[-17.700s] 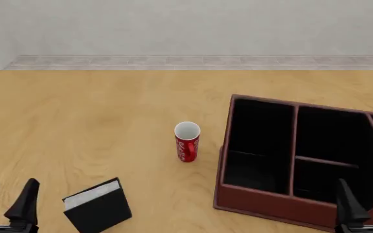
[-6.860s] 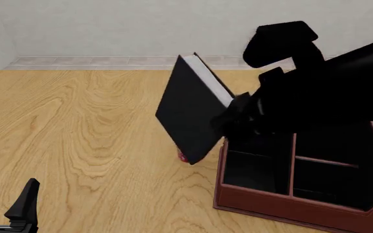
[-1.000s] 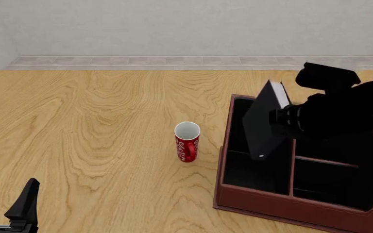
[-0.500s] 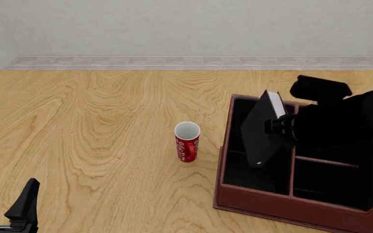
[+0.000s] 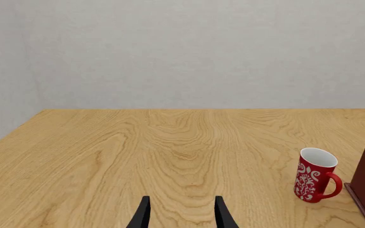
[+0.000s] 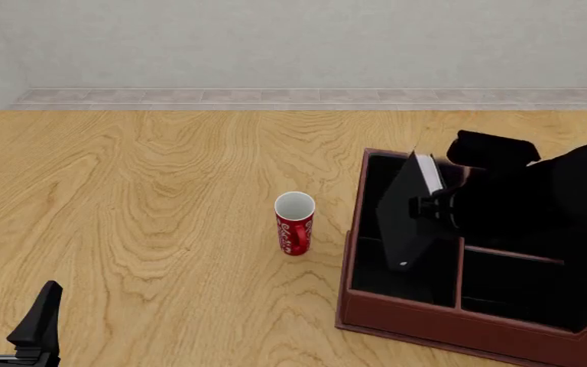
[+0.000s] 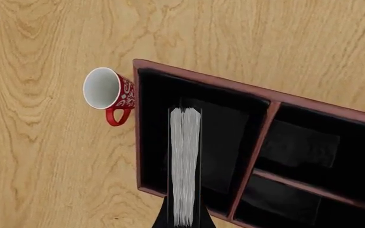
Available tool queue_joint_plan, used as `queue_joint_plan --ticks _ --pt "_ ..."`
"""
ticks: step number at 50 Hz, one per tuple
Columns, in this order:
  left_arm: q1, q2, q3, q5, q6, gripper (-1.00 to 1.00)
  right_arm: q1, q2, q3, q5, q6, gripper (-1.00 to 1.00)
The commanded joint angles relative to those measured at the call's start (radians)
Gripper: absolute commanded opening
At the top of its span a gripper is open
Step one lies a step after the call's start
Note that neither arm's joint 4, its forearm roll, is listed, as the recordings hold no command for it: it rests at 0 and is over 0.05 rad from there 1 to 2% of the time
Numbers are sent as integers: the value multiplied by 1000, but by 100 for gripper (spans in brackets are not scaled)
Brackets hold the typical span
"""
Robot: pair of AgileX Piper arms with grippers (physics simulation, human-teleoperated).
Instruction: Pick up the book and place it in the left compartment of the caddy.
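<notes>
Front view: the large dark reddish-brown caddy point(image 6: 446, 321) sits at the table's right, its tall narrow black-lined left compartment point(image 6: 400, 229) just beneath the thick black hardcover book point(image 6: 408, 218), which hangs tilted, low corner inside. The right gripper point(image 6: 431, 208) pinches the book; lowering it upright, clear of walls and divider, seems wise. The red patterned mug point(image 6: 295, 222) stands beside the caddy. The left gripper point(image 6: 13, 317) rests spread, empty.

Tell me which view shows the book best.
The right wrist view: the book shows its white page edges, lined up over the caddy's left compartment. The front view shows its black cover tilted, partly behind the arm. The left wrist view misses it.
</notes>
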Motion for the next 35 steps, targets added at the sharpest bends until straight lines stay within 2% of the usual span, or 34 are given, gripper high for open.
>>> queue_joint_plan --ticks 1,35 --pt "0 0 2 -2 1 100 3 8 21 -31 26 -100" --pt "0 -1 2 -2 0 100 0 52 68 -97 31 -100"
